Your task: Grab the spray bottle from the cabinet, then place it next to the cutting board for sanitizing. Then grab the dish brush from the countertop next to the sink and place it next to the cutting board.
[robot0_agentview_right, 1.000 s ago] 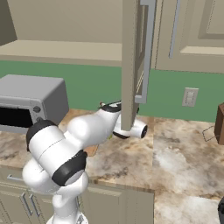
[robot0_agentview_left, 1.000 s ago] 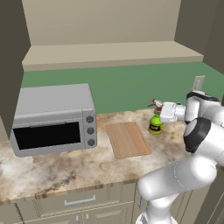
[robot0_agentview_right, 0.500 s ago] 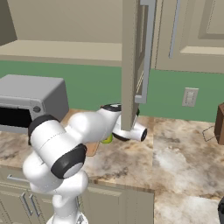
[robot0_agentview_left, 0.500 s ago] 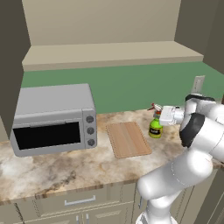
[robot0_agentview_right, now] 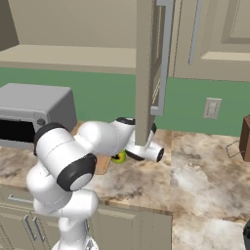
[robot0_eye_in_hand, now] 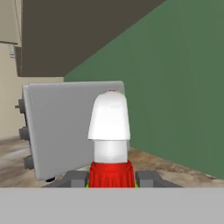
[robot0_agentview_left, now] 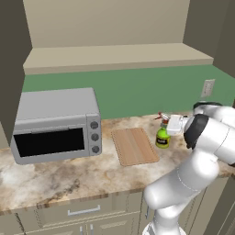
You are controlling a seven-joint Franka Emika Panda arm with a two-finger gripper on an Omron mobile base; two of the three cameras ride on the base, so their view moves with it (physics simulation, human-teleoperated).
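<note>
The green spray bottle [robot0_agentview_left: 162,138] stands upright just right of the wooden cutting board [robot0_agentview_left: 134,145], low over or on the countertop [robot0_agentview_left: 69,176]; I cannot tell if it touches. My gripper [robot0_agentview_left: 164,124] is shut on its neck from the right. In the hand view the white and red spray head [robot0_eye_in_hand: 110,120] rises between my fingertips [robot0_eye_in_hand: 75,178], with my gripper [robot0_eye_in_hand: 110,180] closed around the red collar. The bottle's base [robot0_agentview_right: 117,157] peeks out behind my arm beside the board's corner [robot0_agentview_right: 102,166]. The cabinet shelf [robot0_agentview_left: 114,55] is above. The dish brush and the sink are out of view.
A grey toaster oven [robot0_agentview_left: 57,124] stands left of the board. The open cabinet door [robot0_agentview_right: 148,73] hangs over the counter right above my arm. A wall outlet [robot0_agentview_left: 208,88] sits on the green backsplash. A brown object [robot0_agentview_right: 245,138] stands at the far right.
My hand has come down and slightly left with the spray bottle, bringing it lower beside the cutting board. The grip has not changed.
</note>
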